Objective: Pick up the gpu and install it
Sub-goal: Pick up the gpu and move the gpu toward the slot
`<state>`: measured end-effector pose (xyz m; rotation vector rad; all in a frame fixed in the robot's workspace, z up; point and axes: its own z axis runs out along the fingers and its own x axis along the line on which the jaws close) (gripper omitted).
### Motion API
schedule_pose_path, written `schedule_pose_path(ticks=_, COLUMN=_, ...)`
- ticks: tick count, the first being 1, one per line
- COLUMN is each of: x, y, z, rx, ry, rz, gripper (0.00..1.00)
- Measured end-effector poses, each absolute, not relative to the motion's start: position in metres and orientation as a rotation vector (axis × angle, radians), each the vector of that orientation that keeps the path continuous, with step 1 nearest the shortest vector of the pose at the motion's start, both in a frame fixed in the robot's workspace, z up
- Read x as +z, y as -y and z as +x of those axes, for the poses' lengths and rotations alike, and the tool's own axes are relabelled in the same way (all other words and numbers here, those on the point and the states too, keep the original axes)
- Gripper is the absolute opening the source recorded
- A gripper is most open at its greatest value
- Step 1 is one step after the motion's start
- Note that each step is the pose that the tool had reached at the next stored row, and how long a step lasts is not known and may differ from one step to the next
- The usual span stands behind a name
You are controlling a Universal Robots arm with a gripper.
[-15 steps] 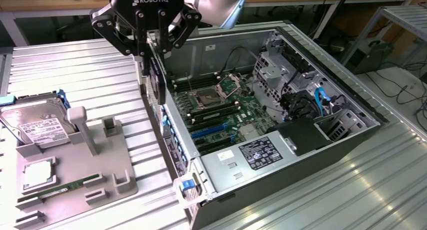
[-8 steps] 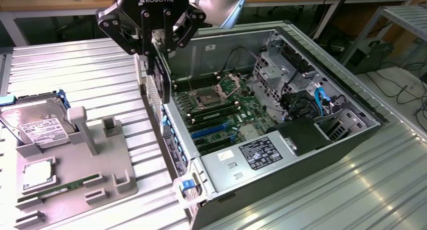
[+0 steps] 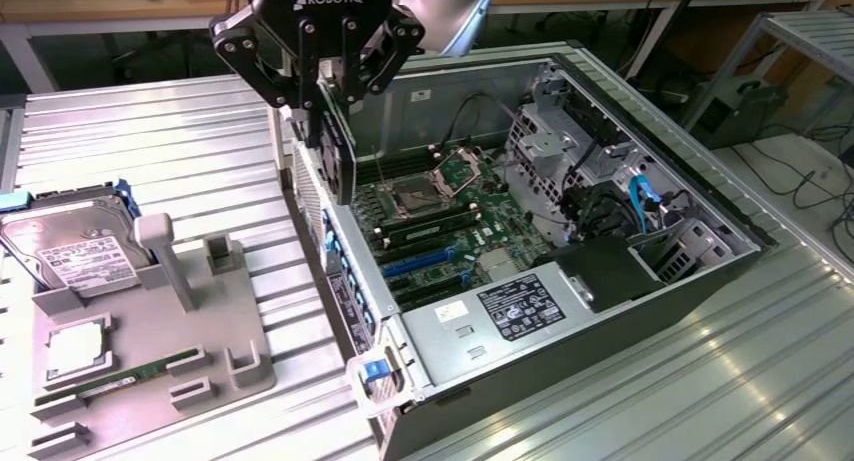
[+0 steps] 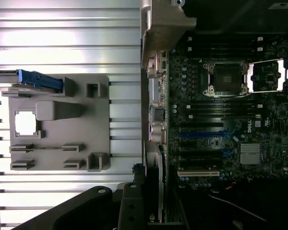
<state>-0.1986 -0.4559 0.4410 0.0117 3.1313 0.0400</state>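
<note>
The gpu [image 3: 342,166] is being held in the end effector [image 3: 330,121], whose fingers are being pressed in narrow against the card's two flat sides. The card is being kept upright on its thin edge, with its long side pointing down. It is being hung over the rim of the open computer case [image 3: 694,271], at the wall on the exterior view's left. Whether the card's bottom edge is touching that wall cannot be told.

Inside the case, the motherboard [image 3: 454,231] is being seen lying flat, and the room above it is open. The blue slots [image 3: 416,264] are being left uncovered, near the card and lower than it. The silver box [image 3: 501,311] with the label is being seen just beside the slots, toward the near end of the case. The cables [image 3: 634,206] are being kept at the exterior view's right side, well apart from the card.

Outside the case, the ribbed table [image 3: 160,141] is being seen bare between the case wall and the grey holder [image 3: 160,381]. In the holder, the hard drive [image 3: 74,246] is being stood at one end, and a green stick [image 3: 127,369] is being kept on its long thin edge in the slots.

The arm is being held above the case wall, with the end effector pointing straight down. In the wrist view, the card is being seen edge-on along that wall.
</note>
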Motion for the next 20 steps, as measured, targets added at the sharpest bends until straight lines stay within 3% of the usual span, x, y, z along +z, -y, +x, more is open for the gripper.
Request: schedule_pose_path(ticks=20, x=0.441, y=0.456, z=-0.178, rx=0.04, ry=-3.131, rz=0.012, gripper=0.27)
